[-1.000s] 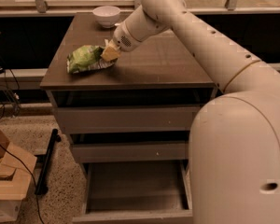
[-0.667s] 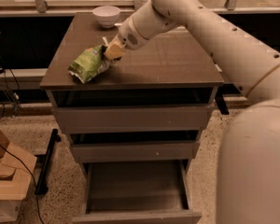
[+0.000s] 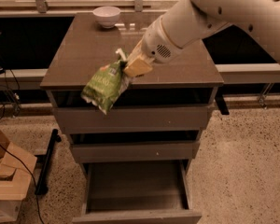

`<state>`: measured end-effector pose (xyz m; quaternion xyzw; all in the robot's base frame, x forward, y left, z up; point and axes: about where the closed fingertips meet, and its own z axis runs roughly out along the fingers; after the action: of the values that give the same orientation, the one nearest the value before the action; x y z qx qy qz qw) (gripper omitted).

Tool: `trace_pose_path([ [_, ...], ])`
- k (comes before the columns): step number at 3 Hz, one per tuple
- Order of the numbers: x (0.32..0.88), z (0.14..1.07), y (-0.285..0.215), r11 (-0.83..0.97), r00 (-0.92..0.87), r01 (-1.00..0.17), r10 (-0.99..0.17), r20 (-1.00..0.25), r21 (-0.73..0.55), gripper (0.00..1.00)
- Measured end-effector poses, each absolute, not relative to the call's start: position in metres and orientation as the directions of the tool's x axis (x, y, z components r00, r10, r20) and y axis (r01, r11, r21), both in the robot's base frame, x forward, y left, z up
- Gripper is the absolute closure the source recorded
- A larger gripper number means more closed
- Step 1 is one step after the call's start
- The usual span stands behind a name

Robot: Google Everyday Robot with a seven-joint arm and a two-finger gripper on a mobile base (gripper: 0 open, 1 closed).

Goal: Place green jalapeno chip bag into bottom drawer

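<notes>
The green jalapeno chip bag hangs in the air, tilted, in front of the cabinet's front edge, over the top drawer's front. My gripper is shut on the bag's upper end and holds it up. The arm reaches in from the upper right. The bottom drawer is pulled out, below and a little to the right of the bag; its tray looks empty.
A white bowl stands at the back of the cabinet top. The two upper drawers are pushed in. Cardboard boxes and cables lie on the floor at the left.
The bag was lifted off the cabinet top and carried forward past the front edge. The arm swung with it.
</notes>
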<state>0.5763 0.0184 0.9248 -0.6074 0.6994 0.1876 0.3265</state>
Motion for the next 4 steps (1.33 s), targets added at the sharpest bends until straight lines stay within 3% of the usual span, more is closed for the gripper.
trace_pose_path([
  [1,0.514,0.898,-0.003,0.273,-0.199,-0.962,-0.733,-0.651,-0.013,1.0],
  [2,0.486,0.821,-0.008,0.355,-0.36,-0.924,-0.695,-0.622,0.139,1.0],
  [3,0.469,0.714,-0.008,0.419,-0.524,-0.851,-0.633,-0.57,0.317,1.0],
  [4,0.469,0.681,-0.006,0.422,-0.556,-0.831,-0.617,-0.557,0.363,1.0],
])
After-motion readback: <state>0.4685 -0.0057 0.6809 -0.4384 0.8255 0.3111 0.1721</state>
